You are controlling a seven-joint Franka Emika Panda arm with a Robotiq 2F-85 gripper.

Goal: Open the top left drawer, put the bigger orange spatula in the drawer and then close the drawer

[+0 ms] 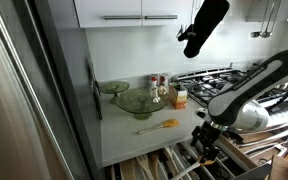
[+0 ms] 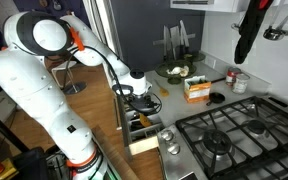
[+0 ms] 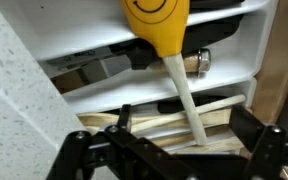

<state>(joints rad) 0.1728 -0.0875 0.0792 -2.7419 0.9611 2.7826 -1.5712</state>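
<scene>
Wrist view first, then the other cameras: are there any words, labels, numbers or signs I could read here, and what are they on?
Words or numbers: none can be read in any view.
A smiley face, drawn, with no lettering: on the head of the orange spatula in the wrist view.
Print on the carton, seen in both exterior views: too small and blurred to read.

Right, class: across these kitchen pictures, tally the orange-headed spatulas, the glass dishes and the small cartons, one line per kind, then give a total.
Orange-headed spatulas: 2
Glass dishes: 2
Small cartons: 1
Total: 5
</scene>
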